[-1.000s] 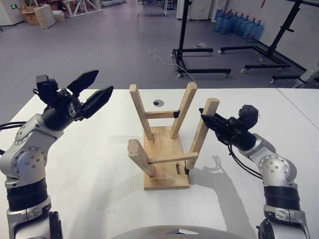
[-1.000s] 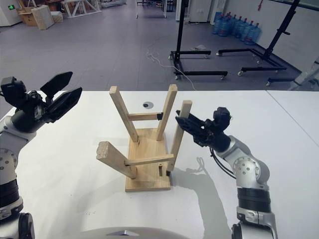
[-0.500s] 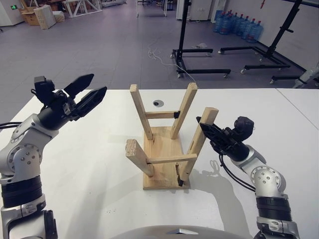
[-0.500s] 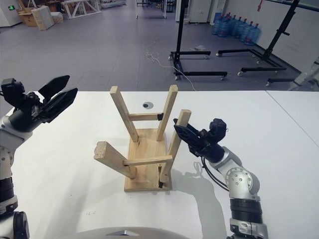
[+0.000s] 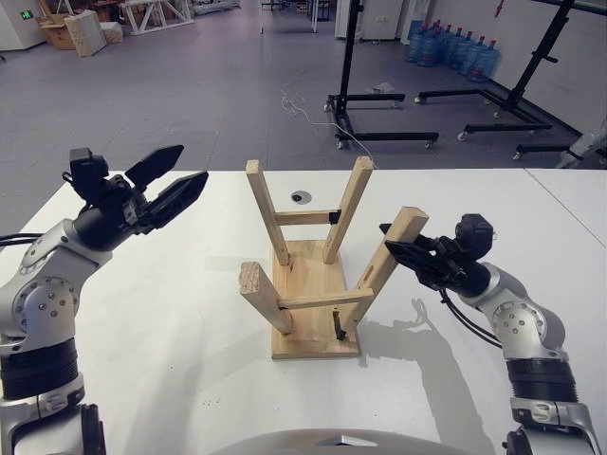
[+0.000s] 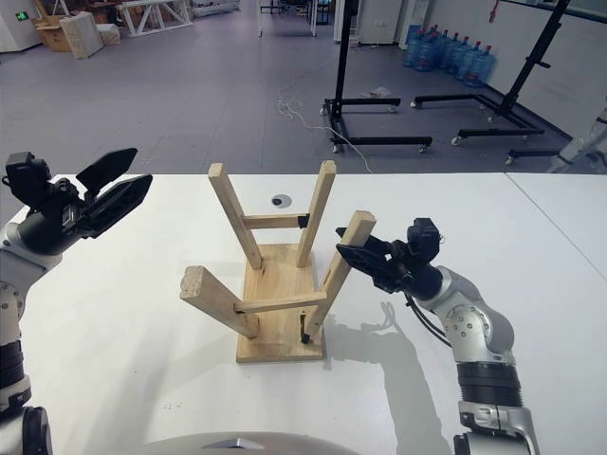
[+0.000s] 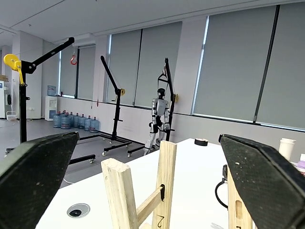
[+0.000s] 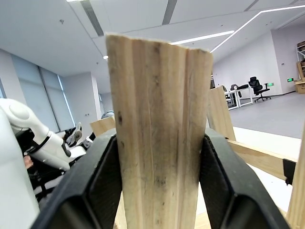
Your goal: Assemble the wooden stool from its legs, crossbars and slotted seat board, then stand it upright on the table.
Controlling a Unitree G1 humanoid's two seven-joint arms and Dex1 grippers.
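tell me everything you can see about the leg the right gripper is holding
The leg is a pale, square-cut wooden bar with visible grain and an uneven sawn top end. It stands tilted, top leaning toward the robot's right, lower end at the near right corner of the seat board. A crossbar from the left leg reaches it but is not yet fitted into it. The right gripper has its jaws shut on it just below the top.
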